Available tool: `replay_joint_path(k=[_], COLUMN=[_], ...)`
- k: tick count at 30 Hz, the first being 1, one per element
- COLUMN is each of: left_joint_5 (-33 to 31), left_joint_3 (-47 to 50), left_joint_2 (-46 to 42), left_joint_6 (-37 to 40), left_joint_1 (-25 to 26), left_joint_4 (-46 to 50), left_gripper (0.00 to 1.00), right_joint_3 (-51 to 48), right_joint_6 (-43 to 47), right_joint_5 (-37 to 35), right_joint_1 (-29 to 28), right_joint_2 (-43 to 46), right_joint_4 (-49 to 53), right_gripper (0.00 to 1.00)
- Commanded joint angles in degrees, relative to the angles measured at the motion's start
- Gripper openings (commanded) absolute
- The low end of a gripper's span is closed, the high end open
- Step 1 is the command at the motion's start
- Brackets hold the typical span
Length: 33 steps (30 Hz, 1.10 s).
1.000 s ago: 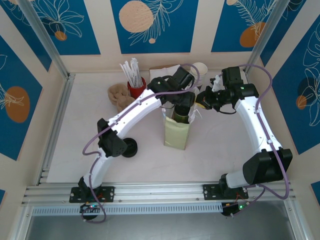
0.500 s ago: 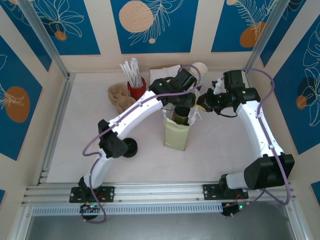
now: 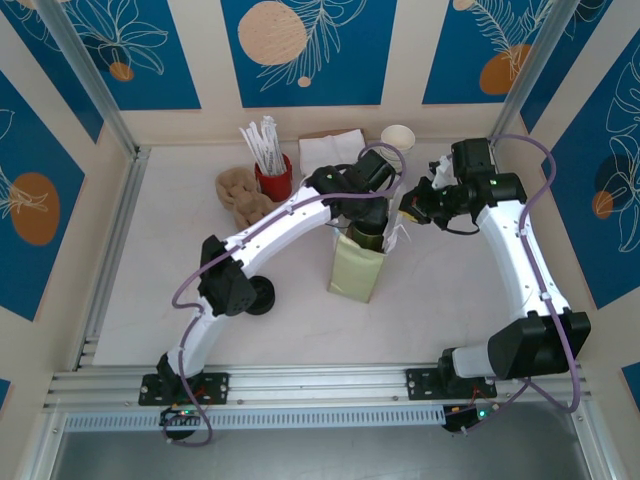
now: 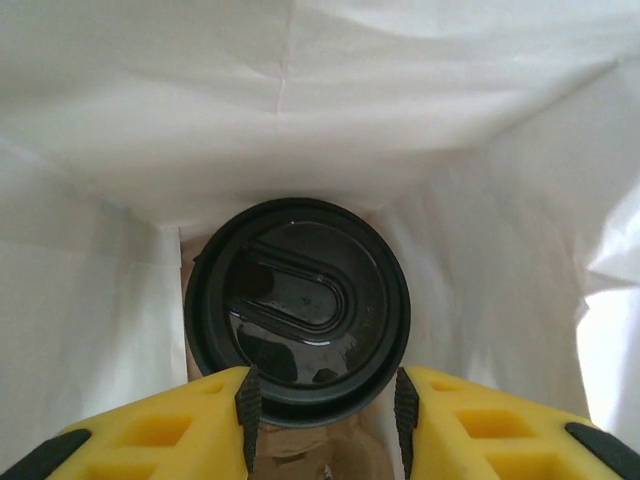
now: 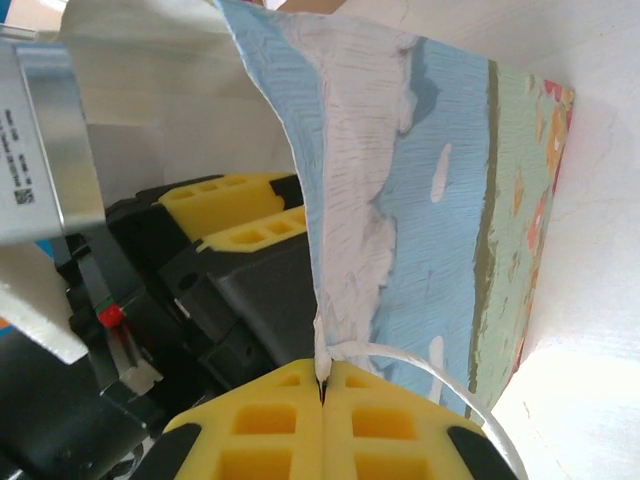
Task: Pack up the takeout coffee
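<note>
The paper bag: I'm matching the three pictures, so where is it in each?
Top external: paper bag stands mid-table, between the arms.
Left wrist: its white inner walls surround the lidded coffee cup.
Right wrist: printed outer side, rim pinched.
Shared landmark: left gripper.

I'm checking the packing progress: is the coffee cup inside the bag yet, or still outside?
Inside. In the left wrist view the takeout coffee sits lid-up between the paper bag's white inner walls.

White arm links, black joints; purple cables; yellow jaws.
</note>
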<state>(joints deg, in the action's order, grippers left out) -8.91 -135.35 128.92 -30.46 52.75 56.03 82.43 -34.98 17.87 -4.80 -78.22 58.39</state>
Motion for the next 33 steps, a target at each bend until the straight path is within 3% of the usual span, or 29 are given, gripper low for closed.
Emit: replay_joint_path(k=[1,33], left_joint_5=[-0.76,-1.93], left_joint_3=[0.14,3.36], left_joint_2=[2.17,6.29], left_joint_6=[1.89,3.78], left_joint_1=[0.34,-0.28], left_joint_4=[-2.14,-5.23], left_gripper=[0.41,0.31], right_joint_3=[2.29,3.7], right_joint_6=[1.85,2.37], right_joint_5=[-0.03,1.29], right_joint_1=[0.05,-1.18], right_joint_2=[-0.67,-1.85], right_joint_4=[3.03,4.96], right_gripper=[0.05,0.04])
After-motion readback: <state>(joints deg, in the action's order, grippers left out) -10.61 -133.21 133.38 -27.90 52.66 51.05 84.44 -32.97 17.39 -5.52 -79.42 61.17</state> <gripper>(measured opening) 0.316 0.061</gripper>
